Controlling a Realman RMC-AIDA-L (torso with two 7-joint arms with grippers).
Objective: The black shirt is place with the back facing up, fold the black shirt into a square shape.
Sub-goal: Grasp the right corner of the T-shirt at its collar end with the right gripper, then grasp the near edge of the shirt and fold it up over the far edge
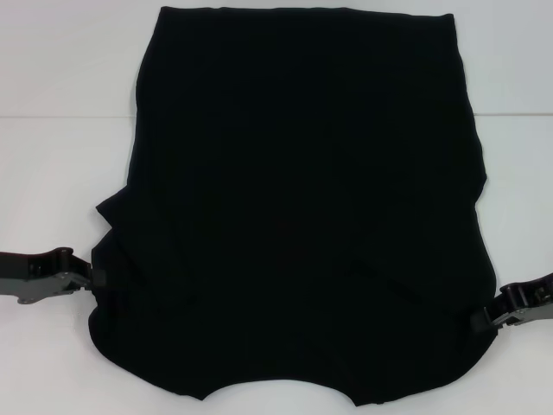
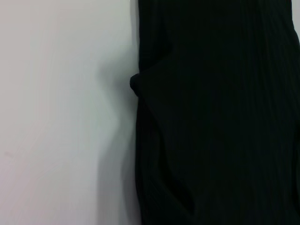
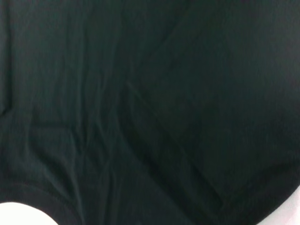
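flanking the black shirt [image 1: 302, 216] near the table's [image 1: 52, 69] front edge, your left gripper [image 1: 93, 278] and right gripper [image 1: 501, 318] meet its side edges, likely for folding; i cannot tell either grip.

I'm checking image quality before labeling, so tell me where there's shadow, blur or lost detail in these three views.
Head view: even light, but the black shirt reads nearly featureless, and the left gripper and right gripper blend into its edges. Left wrist view: a soft shadow falls on the white table. Right wrist view: soft focus, with only faint creases showing.
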